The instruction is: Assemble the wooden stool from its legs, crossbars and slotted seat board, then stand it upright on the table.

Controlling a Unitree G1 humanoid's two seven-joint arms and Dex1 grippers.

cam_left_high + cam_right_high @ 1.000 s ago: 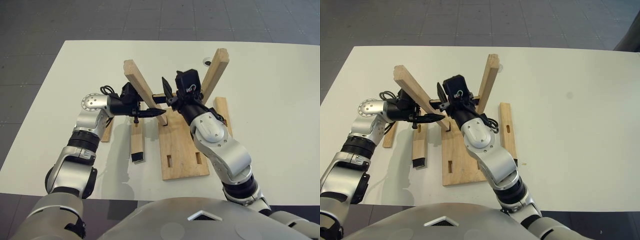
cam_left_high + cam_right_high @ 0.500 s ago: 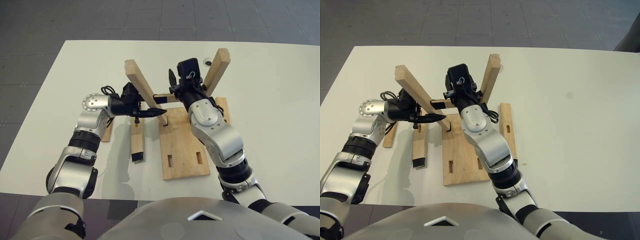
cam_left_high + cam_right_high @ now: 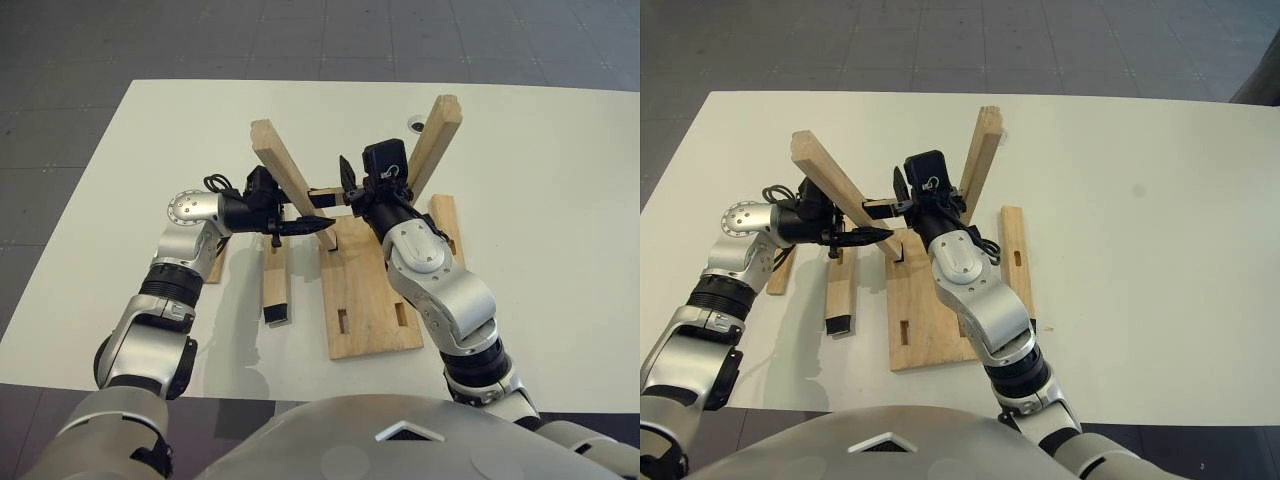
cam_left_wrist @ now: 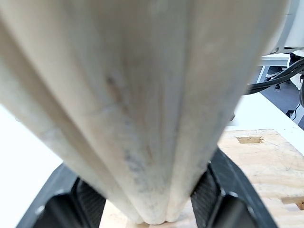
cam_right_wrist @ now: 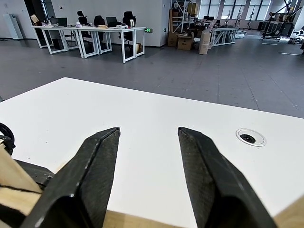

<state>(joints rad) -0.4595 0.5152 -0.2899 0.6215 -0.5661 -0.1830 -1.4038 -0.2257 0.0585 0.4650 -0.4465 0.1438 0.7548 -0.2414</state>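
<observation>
The slotted seat board [image 3: 365,300] lies flat on the white table. Two legs rise slanting from its far end: the left leg [image 3: 278,160] and the right leg [image 3: 435,135], with a thin crossbar [image 3: 325,196] between them. My left gripper [image 3: 310,225] is shut on the left leg low down. In the left wrist view that leg [image 4: 142,95] sits between the black pads [image 4: 204,194]. My right gripper [image 3: 358,175] stands open just above the crossbar, between the two legs. Its fingers [image 5: 95,180] hold nothing.
A loose leg [image 3: 275,285] with a dark end lies left of the board. A short slotted piece [image 3: 213,262] lies further left, another [image 3: 445,225] right of the board. A round cable hole [image 3: 414,123] is at the table's far side. The table's right half is bare.
My right gripper has shifted a little to the right, toward the right leg, and its arm has swung in behind it. The left arm and the leg it holds have stayed put.
</observation>
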